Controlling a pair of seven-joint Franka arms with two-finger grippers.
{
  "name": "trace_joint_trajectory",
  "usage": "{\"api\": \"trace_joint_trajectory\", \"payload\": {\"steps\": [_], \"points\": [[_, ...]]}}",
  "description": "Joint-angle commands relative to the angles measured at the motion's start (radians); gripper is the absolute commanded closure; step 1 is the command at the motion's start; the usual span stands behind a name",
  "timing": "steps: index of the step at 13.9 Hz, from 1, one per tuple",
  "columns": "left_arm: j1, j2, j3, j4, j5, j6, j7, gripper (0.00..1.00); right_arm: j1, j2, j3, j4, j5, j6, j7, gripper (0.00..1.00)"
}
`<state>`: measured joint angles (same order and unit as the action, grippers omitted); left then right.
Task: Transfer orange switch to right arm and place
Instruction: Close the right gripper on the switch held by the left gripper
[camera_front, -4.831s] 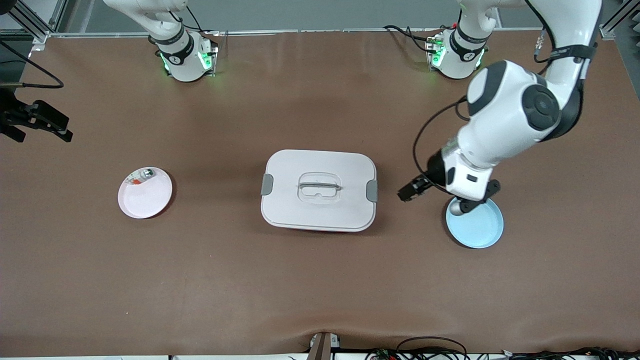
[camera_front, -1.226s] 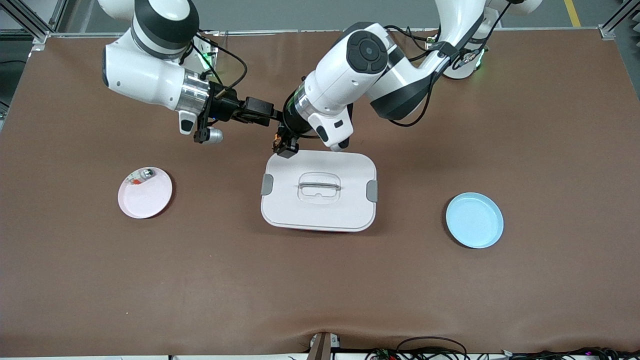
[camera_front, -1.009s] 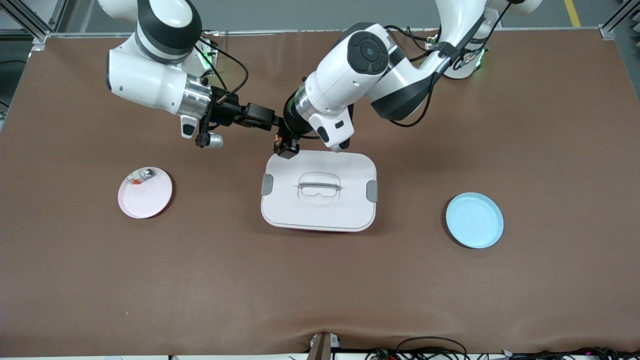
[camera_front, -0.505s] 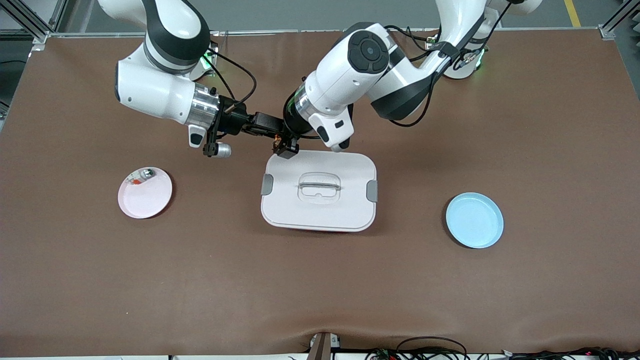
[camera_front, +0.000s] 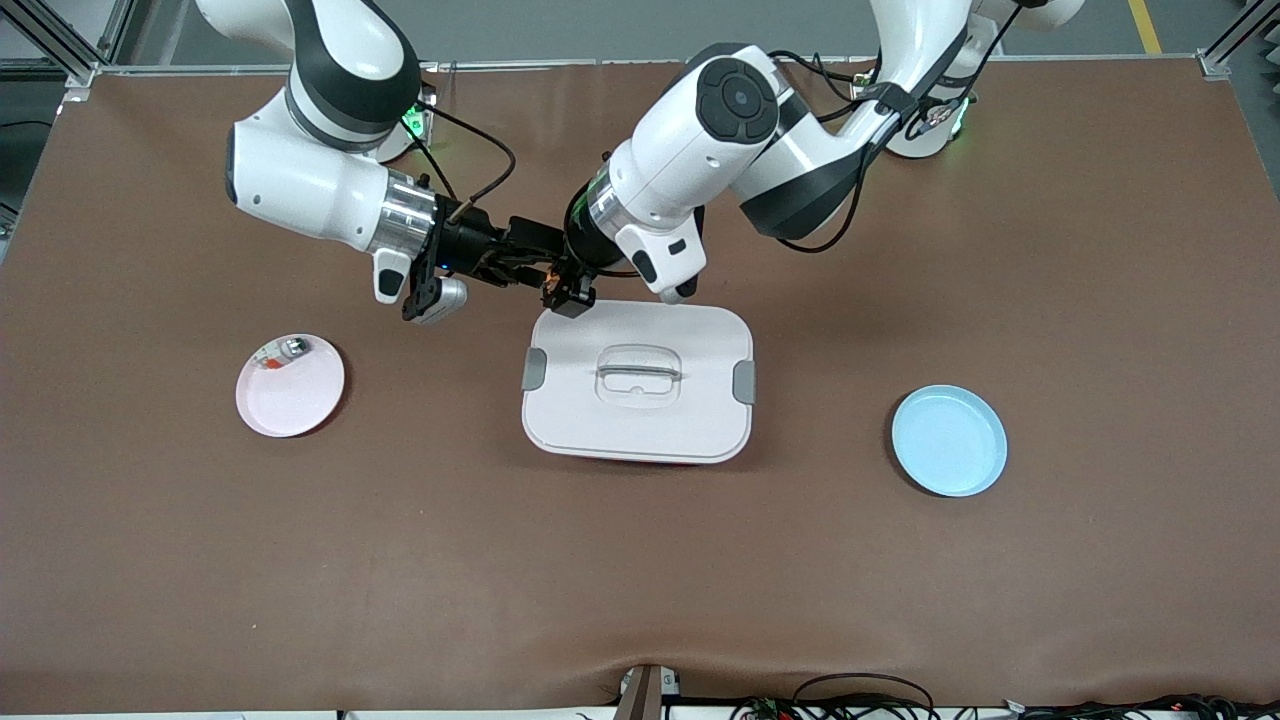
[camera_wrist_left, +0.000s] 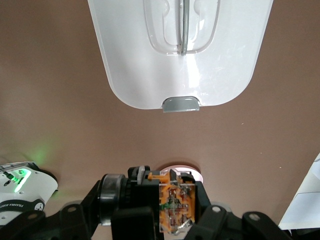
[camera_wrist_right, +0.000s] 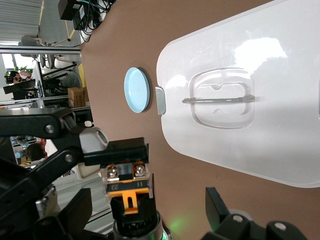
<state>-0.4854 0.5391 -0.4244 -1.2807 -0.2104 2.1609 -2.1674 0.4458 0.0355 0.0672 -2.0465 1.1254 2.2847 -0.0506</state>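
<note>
Handover in midair over the counter (camera_front: 640, 600): right gripper (camera_front: 527, 262), jaws spread, reaches the orange switch (camera_front: 553, 284) that the left gripper (camera_front: 565, 291) pinches, above the white box (camera_front: 638, 380) edge farthest from the front camera. Risk: the switch is tiny, so if the left lets go before the right clamps, it likely drops onto the lid. Wrists crowd together; little slack there. Pink plate (camera_front: 290, 386) and blue plate (camera_front: 949, 440) sit well apart, open counter around each.

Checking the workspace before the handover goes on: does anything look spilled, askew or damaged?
Nothing stands out. The white lidded box sits square with its lid on, the blue plate and pink plate lie flat, and the left gripper holds the orange switch beside the right gripper.
</note>
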Motion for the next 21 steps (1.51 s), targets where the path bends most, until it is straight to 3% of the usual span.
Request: {"api": "trace_joint_trajectory", "payload": {"steps": [1, 2, 5, 7, 9, 13, 14, 15, 16, 17, 21], "points": [[-0.009, 0.004, 0.001, 0.015, -0.017, 0.017, -0.002, 1.0, -0.01, 0.009, -0.006, 0.015, -0.012, -0.008, -0.015, 0.0], [-0.009, 0.004, 0.001, 0.015, -0.017, 0.022, -0.003, 1.0, -0.016, 0.009, -0.006, 0.015, -0.012, -0.01, -0.014, 0.0], [-0.018, 0.002, 0.006, 0.015, -0.017, 0.022, -0.005, 1.0, -0.022, 0.01, -0.006, 0.022, -0.01, -0.01, -0.003, 0.49], [-0.019, 0.002, 0.009, 0.015, -0.017, 0.022, -0.005, 1.0, -0.025, 0.01, -0.006, 0.025, -0.01, -0.01, -0.002, 0.71], [-0.021, 0.004, 0.009, 0.015, -0.017, 0.022, -0.005, 1.0, -0.025, 0.01, -0.006, 0.025, -0.01, -0.01, -0.002, 0.99], [-0.019, 0.002, 0.009, 0.015, -0.017, 0.022, -0.003, 0.98, -0.024, 0.01, -0.006, 0.032, -0.01, -0.01, -0.002, 1.0], [-0.019, 0.002, 0.009, 0.014, -0.017, 0.022, -0.003, 0.86, -0.024, 0.01, -0.006, 0.032, -0.01, -0.01, -0.002, 1.0], [-0.013, -0.001, 0.009, 0.014, -0.017, 0.022, -0.002, 0.55, -0.024, 0.01, -0.006, 0.032, -0.01, -0.011, -0.002, 1.0], [-0.009, -0.005, 0.01, 0.014, -0.014, 0.022, -0.002, 0.06, -0.024, 0.01, -0.006, 0.032, -0.01, -0.011, 0.0, 1.0], [-0.007, -0.007, 0.012, 0.014, -0.009, 0.02, 0.0, 0.0, -0.024, 0.009, -0.006, 0.032, -0.01, -0.011, 0.0, 1.0], [0.028, -0.024, 0.013, 0.014, -0.007, 0.013, 0.047, 0.0, -0.024, 0.009, -0.006, 0.032, -0.01, -0.011, 0.0, 1.0]]}}
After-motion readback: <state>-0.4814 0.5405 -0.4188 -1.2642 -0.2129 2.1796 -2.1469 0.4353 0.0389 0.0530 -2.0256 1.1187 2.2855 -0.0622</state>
